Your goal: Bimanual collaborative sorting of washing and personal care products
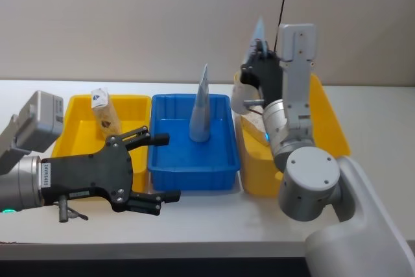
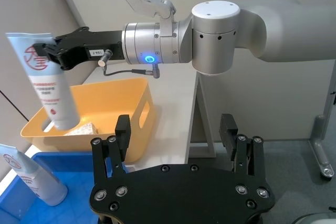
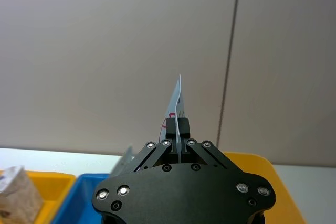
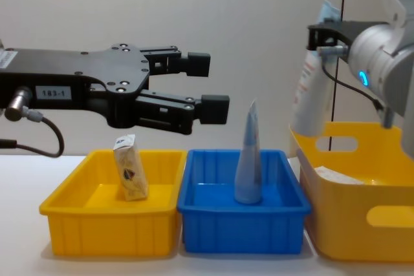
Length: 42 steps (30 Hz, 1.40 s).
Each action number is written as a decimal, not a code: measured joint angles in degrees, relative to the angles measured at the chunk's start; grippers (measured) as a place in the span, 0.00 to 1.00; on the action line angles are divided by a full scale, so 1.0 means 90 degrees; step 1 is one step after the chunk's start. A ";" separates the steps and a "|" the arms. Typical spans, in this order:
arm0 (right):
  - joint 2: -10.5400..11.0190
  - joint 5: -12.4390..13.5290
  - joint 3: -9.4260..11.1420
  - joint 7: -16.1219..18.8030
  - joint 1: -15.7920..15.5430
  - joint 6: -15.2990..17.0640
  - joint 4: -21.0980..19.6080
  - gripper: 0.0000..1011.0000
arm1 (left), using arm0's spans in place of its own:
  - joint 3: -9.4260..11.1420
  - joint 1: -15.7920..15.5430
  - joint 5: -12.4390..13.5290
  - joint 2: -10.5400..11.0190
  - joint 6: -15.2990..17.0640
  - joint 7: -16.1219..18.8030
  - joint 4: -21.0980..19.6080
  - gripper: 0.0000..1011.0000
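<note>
The right gripper (image 2: 47,51) is clamped on the flat top end of a tall tapered pale-blue pouch (image 2: 48,85), holding it upright above the far left corner of the large yellow bin (image 4: 362,227) on the right side of the table. A second pale-blue pouch (image 1: 201,105) stands upright in the blue bin (image 1: 191,154) in the middle, and a small beige packet (image 4: 130,176) leans in the yellow bin (image 4: 110,221) on the left. The left gripper (image 1: 159,167) hovers with its fingers spread wide and empty, in front of the gap between the left yellow bin and the blue bin.
</note>
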 joint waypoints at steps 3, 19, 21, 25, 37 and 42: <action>-0.0011 -0.0045 0.0118 -0.0125 0.0039 0.0094 0.0077 0.00 | 0.0000 0.0000 0.0000 0.0000 0.0000 0.0000 0.0000 0.99; 0.0052 -0.0244 0.0770 -0.0731 0.0132 0.0500 0.0570 0.00 | 0.0000 0.0000 0.0000 0.0000 0.0000 0.0000 0.0000 0.99; 0.0068 -0.0270 0.0826 -0.0782 0.0117 0.0523 0.0614 0.03 | -0.0001 0.0000 0.0000 0.0000 0.0000 0.0000 0.0000 0.99; 0.0090 -0.0294 0.0901 -0.0824 0.0082 0.0539 0.0656 0.14 | 0.0000 0.0000 0.0000 0.0000 0.0000 0.0000 0.0000 0.99; 0.0072 -0.0326 0.1024 -0.0851 -0.0057 0.0474 0.0580 0.52 | 0.0000 0.0000 0.0000 0.0000 0.0000 0.0000 0.0000 0.99; 0.0031 -0.0308 0.1022 -0.0763 -0.0177 0.0338 0.0409 0.66 | 0.0000 0.0000 0.0000 0.0000 0.0000 0.0000 0.0000 0.99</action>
